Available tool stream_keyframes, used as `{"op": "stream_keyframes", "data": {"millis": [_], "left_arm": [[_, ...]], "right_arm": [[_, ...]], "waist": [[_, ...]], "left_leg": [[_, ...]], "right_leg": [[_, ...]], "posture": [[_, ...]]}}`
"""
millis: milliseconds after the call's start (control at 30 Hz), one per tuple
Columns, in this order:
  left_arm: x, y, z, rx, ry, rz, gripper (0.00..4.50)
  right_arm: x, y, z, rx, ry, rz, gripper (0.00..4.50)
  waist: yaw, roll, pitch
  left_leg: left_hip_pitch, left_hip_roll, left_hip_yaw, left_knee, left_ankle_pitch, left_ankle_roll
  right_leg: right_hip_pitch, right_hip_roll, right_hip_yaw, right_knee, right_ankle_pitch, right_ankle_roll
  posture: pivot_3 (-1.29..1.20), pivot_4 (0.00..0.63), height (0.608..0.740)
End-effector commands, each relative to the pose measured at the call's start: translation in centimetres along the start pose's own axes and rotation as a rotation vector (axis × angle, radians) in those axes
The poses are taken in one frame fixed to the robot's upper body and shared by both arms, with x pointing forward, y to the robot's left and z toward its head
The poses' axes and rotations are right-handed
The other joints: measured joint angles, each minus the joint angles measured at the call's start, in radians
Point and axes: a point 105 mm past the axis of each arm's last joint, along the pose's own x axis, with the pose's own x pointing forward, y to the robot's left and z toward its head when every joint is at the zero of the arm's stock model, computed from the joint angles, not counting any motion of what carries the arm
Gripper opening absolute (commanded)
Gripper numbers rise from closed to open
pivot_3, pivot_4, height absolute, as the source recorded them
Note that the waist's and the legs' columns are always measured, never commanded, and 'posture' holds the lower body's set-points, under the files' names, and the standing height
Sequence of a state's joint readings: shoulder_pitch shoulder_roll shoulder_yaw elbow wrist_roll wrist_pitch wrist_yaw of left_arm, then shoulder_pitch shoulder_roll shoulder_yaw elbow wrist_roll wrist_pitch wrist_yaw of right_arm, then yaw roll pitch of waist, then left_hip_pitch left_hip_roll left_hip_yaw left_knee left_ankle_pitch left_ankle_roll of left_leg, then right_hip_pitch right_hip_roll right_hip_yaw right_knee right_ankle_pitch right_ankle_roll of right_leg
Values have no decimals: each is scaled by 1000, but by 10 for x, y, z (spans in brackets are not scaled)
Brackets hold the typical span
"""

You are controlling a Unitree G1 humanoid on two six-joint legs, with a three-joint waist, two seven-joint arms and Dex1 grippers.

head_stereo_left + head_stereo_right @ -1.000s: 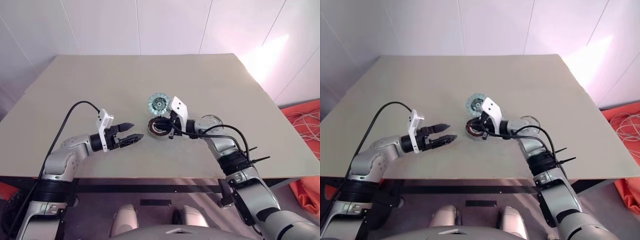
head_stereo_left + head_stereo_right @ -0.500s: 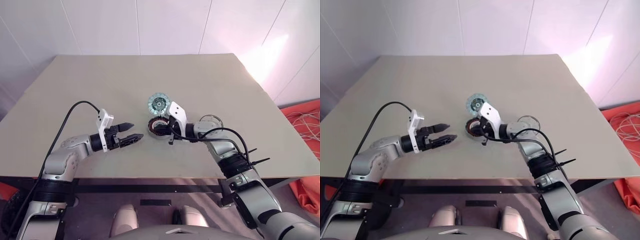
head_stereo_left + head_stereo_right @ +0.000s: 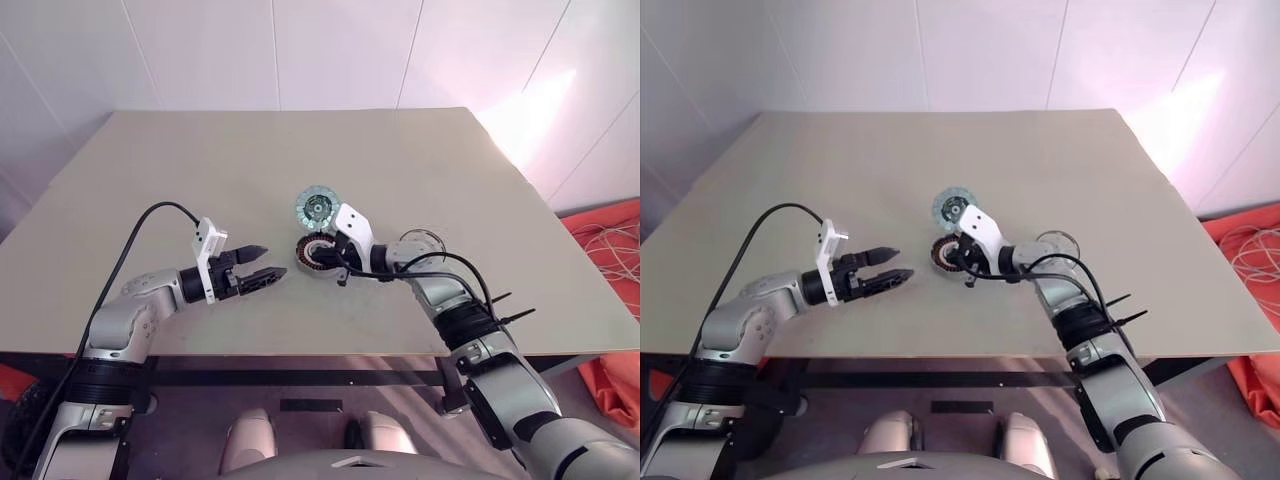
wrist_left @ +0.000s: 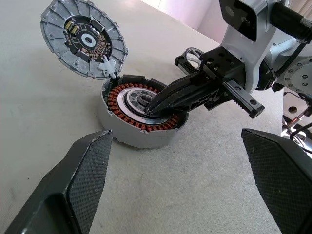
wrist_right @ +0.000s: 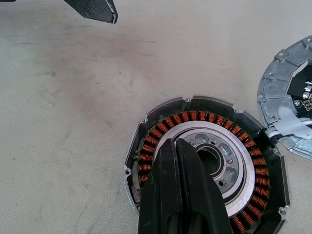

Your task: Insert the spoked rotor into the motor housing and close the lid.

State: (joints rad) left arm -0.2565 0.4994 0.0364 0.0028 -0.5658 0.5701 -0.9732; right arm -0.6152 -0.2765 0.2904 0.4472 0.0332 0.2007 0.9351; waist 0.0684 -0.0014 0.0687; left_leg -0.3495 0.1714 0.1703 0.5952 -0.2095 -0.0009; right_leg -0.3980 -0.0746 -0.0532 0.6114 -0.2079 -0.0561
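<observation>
From the head views, a beige tabletop (image 3: 200, 170) is seen from above, set before white wall panels, with orange cloth and cables on the floor past its right edge. Near the middle of the tabletop sits the motor housing (image 3: 314, 255), and the lid (image 3: 317, 207) lies just beyond it toward the far edge, its segmented face up. The spoked rotor (image 3: 424, 241) rests behind the right forearm, toward the right edge. The left gripper (image 3: 262, 272) hovers near the housing on its left side, fingers spread and holding nothing. The right gripper (image 3: 322, 253) reaches in from the right, over the housing.

In the left wrist view, the right gripper's fingers (image 4: 168, 97) are clenched together on nothing and their tip is pointed down at the silver hub inside the ring of copper windings. The lid leans against the housing's far rim.

In the right wrist view, the closed fingers are held over the housing's hub, and a small white clip joins the lid (image 5: 285, 114) to the housing (image 5: 204, 161).

The rotor is not yet seated, so it seems best that the copper windings be kept clear of the fingertip, the hub bore be left free, and the rotor be fetched and lowered level.
</observation>
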Motion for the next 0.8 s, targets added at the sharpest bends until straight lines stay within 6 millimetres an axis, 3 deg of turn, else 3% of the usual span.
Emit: {"op": "stream_keyframes", "data": {"millis": [33,300,600,800], "left_arm": [[-2,0,12,48,-25,0,4500],[-2,0,12,48,-25,-1,4500],[-2,-1,12,45,-27,-5,4500],[-2,0,12,47,-25,-3,4500]], "right_arm": [[-5,-14,14,-39,-32,-47,12],[-7,-14,17,-39,-47,-43,12],[-10,-9,40,6,-165,-2,12],[-5,-20,34,38,-146,-57,12]], "waist": [[0,0,0],[0,0,0],[0,0,0],[0,0,0]], "left_leg": [[0,0,0,0,0,0],[1,0,-1,1,0,0],[0,0,-1,1,0,0],[1,0,-1,1,0,0]], "right_leg": [[0,0,0,0,0,0],[0,0,0,2,0,0],[0,0,0,2,0,-1],[0,0,0,2,0,-1]], "posture": [[0,0,740],[0,0,740],[0,0,740],[0,0,740]]}}
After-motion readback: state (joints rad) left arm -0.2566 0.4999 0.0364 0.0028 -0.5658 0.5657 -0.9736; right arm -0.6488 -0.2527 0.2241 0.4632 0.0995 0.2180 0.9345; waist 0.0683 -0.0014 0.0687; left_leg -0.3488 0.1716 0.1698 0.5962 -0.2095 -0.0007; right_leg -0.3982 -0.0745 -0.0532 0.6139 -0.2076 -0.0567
